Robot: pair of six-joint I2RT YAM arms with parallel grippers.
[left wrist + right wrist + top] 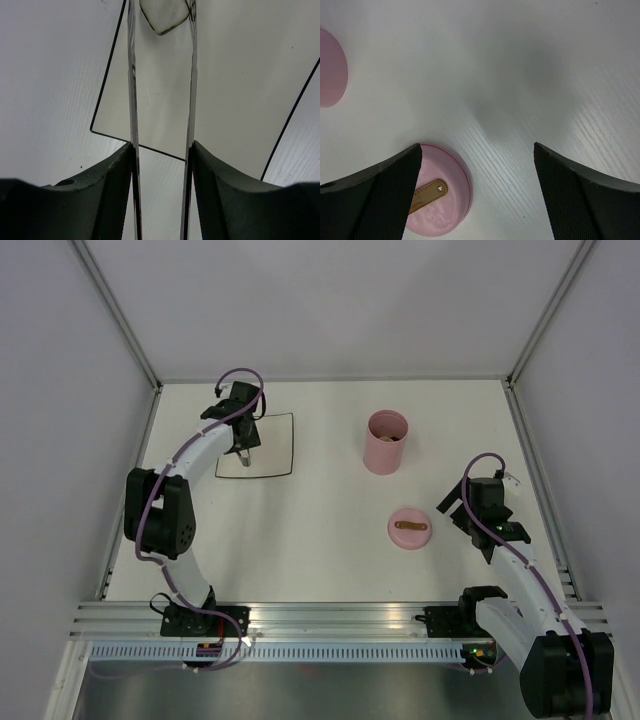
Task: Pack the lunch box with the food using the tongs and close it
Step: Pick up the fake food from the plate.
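Clamping tongs [132, 75] in partly closed left gripper [162, 150], cube [165, 15] between tips, right gripper [477, 147] open, empty

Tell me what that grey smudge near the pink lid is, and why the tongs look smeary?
Right wrist view: the smudge is a soft shadow on the table, beside the lid. Left wrist view: the tongs sit very close to the camera, so they probably blur into streaks. Top view: even light, nothing blurry.

Soft, even, bright light washes every view, leaving only faint shadows on the white bench [320, 540], a diffuse grey smudge beneath the blurred black fingers [375, 200] of the right end effector [477, 145], and thin glints along the long silvery metal tongs [132, 100].
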